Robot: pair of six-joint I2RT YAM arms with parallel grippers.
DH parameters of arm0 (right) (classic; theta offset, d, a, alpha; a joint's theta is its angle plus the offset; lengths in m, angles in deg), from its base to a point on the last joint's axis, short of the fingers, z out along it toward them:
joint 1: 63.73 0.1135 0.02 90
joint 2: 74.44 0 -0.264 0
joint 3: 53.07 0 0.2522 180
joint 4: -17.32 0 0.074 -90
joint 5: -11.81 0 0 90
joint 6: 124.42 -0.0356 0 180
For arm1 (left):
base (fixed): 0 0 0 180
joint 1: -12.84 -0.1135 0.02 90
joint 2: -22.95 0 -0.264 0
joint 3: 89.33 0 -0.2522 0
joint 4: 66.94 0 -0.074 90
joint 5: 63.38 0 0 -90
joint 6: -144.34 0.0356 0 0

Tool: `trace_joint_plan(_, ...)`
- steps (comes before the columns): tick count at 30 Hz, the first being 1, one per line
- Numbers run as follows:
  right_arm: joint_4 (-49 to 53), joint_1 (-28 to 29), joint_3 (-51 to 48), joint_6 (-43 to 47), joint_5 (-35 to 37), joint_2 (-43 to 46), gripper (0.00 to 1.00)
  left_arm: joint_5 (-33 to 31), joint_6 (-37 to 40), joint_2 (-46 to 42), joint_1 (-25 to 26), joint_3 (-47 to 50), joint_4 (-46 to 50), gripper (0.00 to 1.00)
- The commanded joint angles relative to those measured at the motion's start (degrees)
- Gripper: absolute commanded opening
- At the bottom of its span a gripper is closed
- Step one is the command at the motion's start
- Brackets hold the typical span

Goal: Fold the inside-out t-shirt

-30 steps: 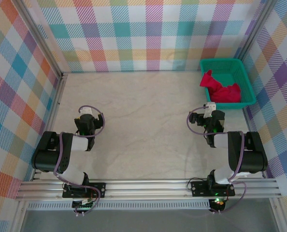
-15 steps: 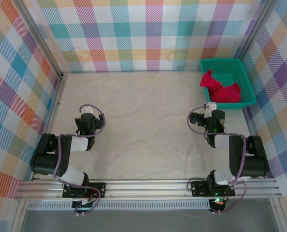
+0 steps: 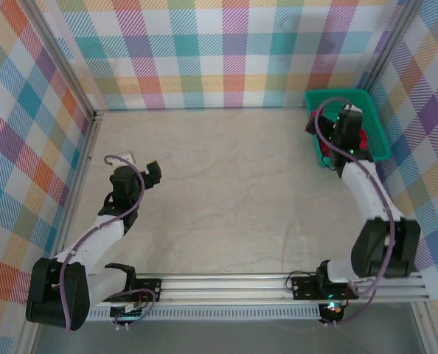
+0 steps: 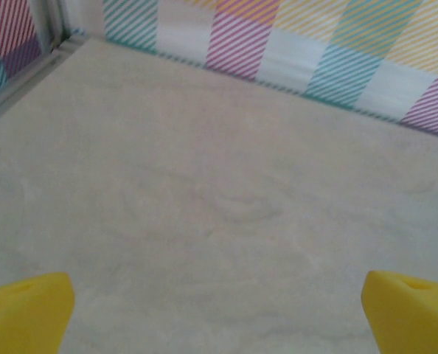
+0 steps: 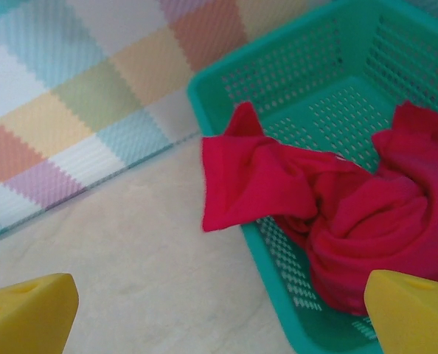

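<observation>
Top external: t-shirt (image 5: 337, 214) mostly behind right arm (image 3: 363, 184); left gripper (image 4: 219, 310), right gripper (image 5: 219, 313) wide open, empty.

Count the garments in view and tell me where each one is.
1. The red t-shirt lies crumpled in the teal basket at the far right corner of the table, with one flap hanging out over the rim. Something smaller could be hidden beneath it.

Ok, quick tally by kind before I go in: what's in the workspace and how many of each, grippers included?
red t-shirt: 1, bunched in the basket, one flap hanging over its rim
teal basket: 1
grippers: 2, the left gripper and the right gripper, both open
Total: 4
</observation>
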Motion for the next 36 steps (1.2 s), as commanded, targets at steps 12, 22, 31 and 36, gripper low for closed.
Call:
trace_joint_plan(12, 22.4, -6.8, 25.0, -14.4, 3.1, -29.3, 0.78, -15.7, -15.3, 2.8, -0.9, -0.7, 8.5, 1.0)
trace_joint_plan(22, 18.5, -6.7, 23.9, -14.0, 0.3, -24.0, 0.0, -14.0, -15.5, 5.2, -0.9, -2.2, 9.1, 1.0)
trace_joint_plan(31, -12.6, -3.3, -2.2, -10.7, -7.9, -2.0, 0.0, 0.6, -16.4, 5.5, -0.5, -7.7, 12.3, 0.92)
trace_joint_plan(36, -23.0, -1.1, -10.4, -8.4, -10.3, 4.9, 0.0, 6.7, -18.3, 5.0, 2.7, -9.7, 12.6, 0.9)
